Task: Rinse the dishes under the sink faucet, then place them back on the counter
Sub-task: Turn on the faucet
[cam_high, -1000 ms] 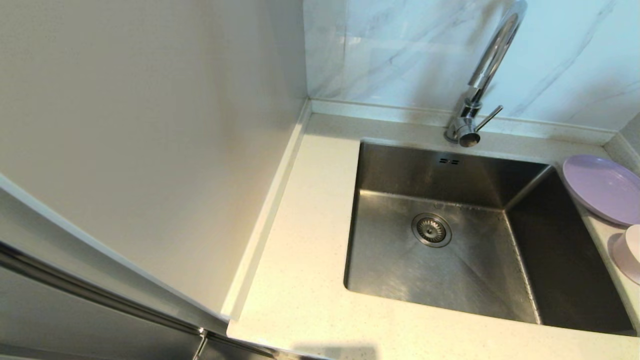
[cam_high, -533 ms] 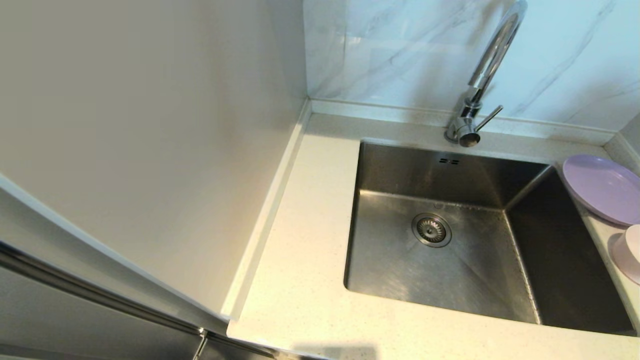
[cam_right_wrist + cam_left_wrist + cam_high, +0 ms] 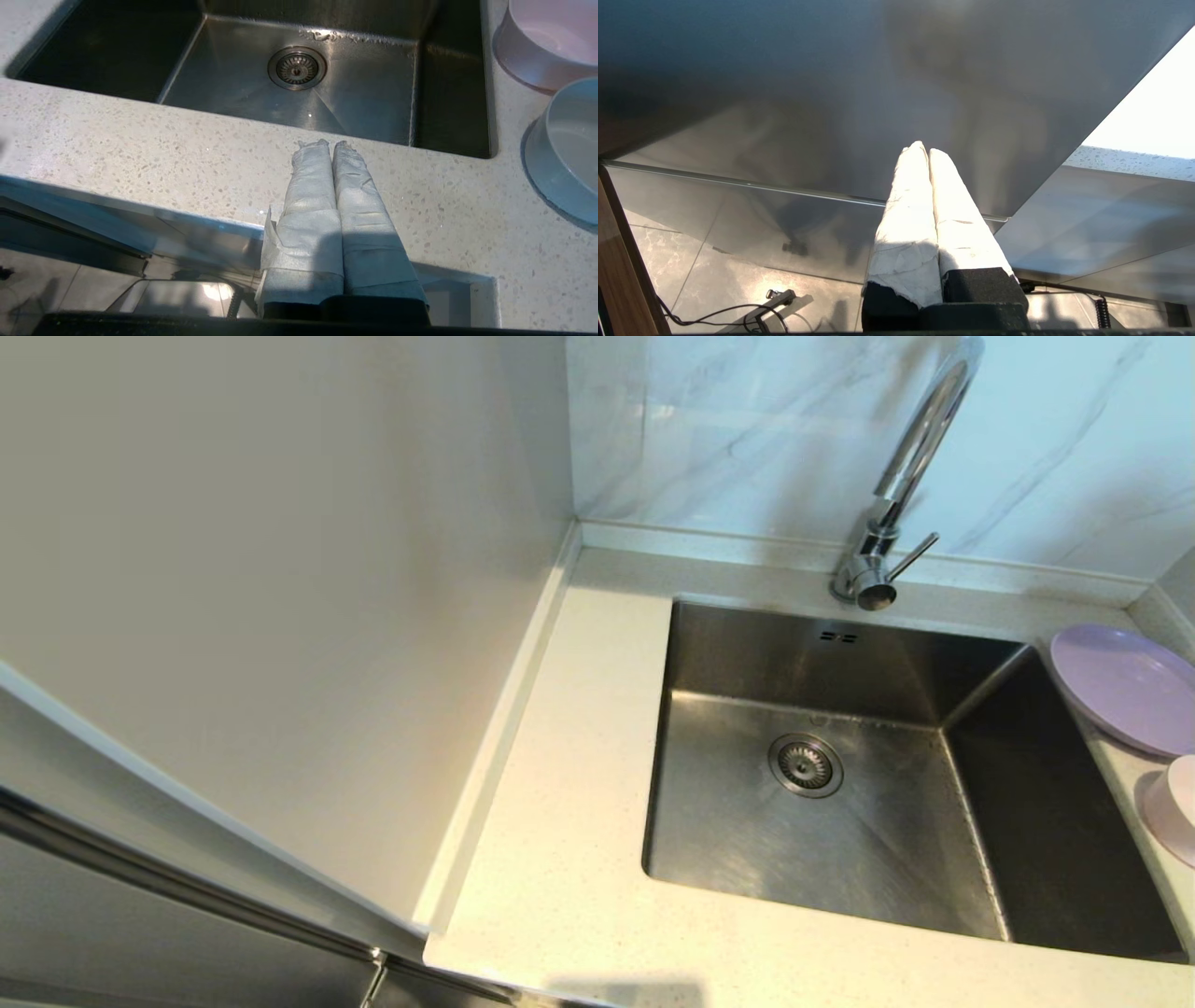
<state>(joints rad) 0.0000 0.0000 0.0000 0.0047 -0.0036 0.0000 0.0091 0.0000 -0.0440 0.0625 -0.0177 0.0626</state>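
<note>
While no dish has yet been lifted, the sink (image 3: 840,840) lies empty beneath the faucet (image 3: 901,476); plate (image 3: 1125,686) and bowl (image 3: 1178,803) sit on the surface (image 3: 560,821) to its right — a blue-grey bowl (image 3: 567,149) beside them. Right gripper (image 3: 332,144) and left gripper (image 3: 924,148) are both closed, empty; next, reaching for the plate.

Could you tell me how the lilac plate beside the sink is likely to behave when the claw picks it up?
The lilac plate looks like thin plastic, so probably light and stiff. Its wide, shallow form lies flat on the counter, so it is unlikely to roll or tip. The low rim gives little to pinch, and its smooth surface may slip.
</note>
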